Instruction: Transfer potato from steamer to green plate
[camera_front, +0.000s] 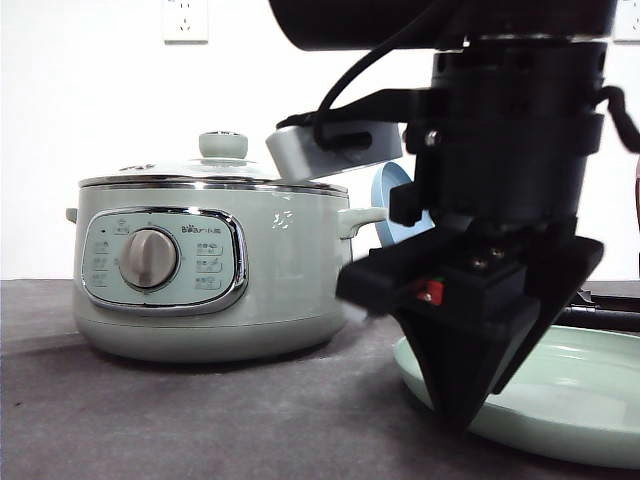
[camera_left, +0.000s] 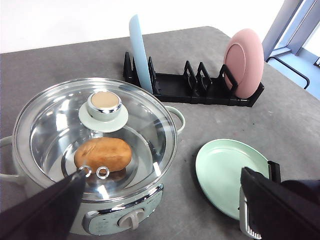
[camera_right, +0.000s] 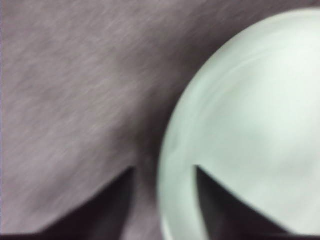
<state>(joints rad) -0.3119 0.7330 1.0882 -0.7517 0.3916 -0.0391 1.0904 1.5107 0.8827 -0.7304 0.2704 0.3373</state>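
The potato (camera_left: 103, 154) lies inside the steamer (camera_left: 150, 202), under its closed glass lid with the green knob (camera_left: 105, 102). In the front view the steamer (camera_front: 290, 290) stands at the left with its dial facing me. My left gripper (camera_left: 162, 175) hovers high above the lid, open wide, with nothing held. The green plate (camera_left: 225, 172) lies on the table to the right of the steamer. My right gripper (camera_front: 460, 410) points down at the green plate's (camera_front: 580, 400) left rim. Close up, my right gripper (camera_right: 164, 170) is open and empty, one finger over the green plate (camera_right: 250, 115) and one over the table.
A black dish rack (camera_left: 200, 90) stands behind the steamer and plate, holding an upright blue plate (camera_left: 140, 50) and a pink plate (camera_left: 244, 62). The blue plate (camera_front: 385, 205) peeks out behind the right arm. Grey table stretches in front of the steamer.
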